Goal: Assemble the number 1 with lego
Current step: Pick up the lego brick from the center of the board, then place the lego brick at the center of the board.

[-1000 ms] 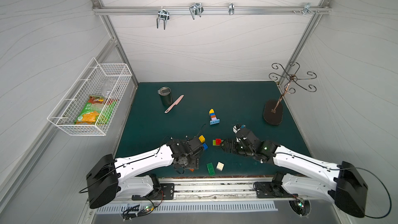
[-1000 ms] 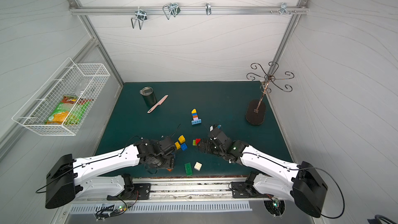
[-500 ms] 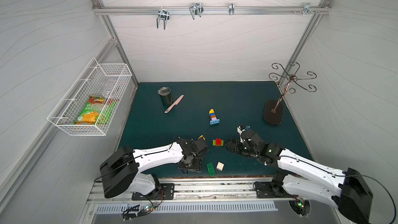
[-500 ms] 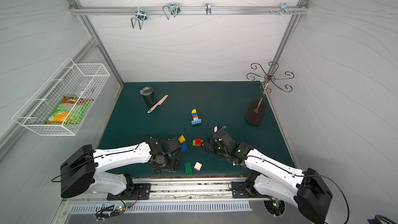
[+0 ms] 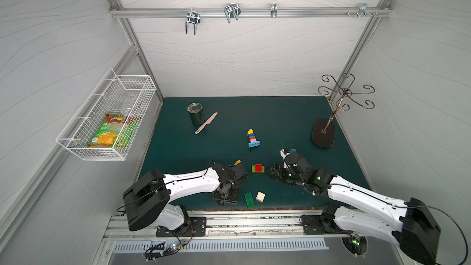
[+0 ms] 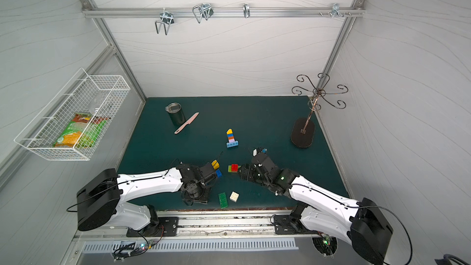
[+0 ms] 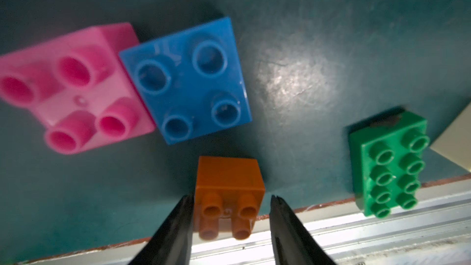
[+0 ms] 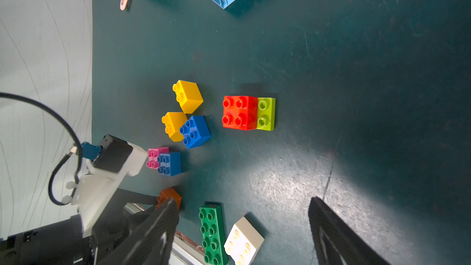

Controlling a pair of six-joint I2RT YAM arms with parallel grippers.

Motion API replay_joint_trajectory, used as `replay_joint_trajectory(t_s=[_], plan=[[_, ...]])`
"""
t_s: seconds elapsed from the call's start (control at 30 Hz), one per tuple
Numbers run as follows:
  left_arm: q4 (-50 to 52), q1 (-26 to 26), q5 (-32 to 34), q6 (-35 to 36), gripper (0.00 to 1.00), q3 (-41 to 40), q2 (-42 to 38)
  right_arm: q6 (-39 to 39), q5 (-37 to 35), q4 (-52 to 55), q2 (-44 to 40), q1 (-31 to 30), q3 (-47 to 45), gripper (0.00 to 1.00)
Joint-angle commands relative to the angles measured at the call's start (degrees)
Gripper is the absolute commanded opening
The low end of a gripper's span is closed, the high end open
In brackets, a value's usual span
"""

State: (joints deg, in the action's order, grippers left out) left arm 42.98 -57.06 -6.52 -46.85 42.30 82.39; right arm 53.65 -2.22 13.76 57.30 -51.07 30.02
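Straddling the orange brick [image 7: 229, 174] at the front edge of the mat [image 5: 280, 123] with the left gripper [image 7: 230, 197], jaws set narrow, one finger seemingly touching, a sliver of gap showing on the other side. Holding the right gripper [image 8: 243, 200] wide and empty near the red brick [image 8: 239, 112] sitting on the lime brick [image 8: 266, 113]. Showing the pink brick [image 7: 76, 85] and a blue brick [image 7: 188, 80] touching, the green brick [image 7: 390, 161] beside the white brick [image 8: 244, 243], the stacked column [image 5: 252, 137] mid-mat.
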Motion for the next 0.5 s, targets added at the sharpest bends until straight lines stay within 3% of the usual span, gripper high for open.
replay_joint_trajectory(t_s=[0.0,0.47], plan=[[0.06,-0.11,-0.26,0.51,0.5,2.79,1.51,0.06,0.45,-0.66,0.48,0.27,-0.23,0.82],[3.47,-0.05,3.87,-1.28,0.32,6.03,1.53,-0.27,0.29,-1.02,1.2,0.44,-0.58,0.78]])
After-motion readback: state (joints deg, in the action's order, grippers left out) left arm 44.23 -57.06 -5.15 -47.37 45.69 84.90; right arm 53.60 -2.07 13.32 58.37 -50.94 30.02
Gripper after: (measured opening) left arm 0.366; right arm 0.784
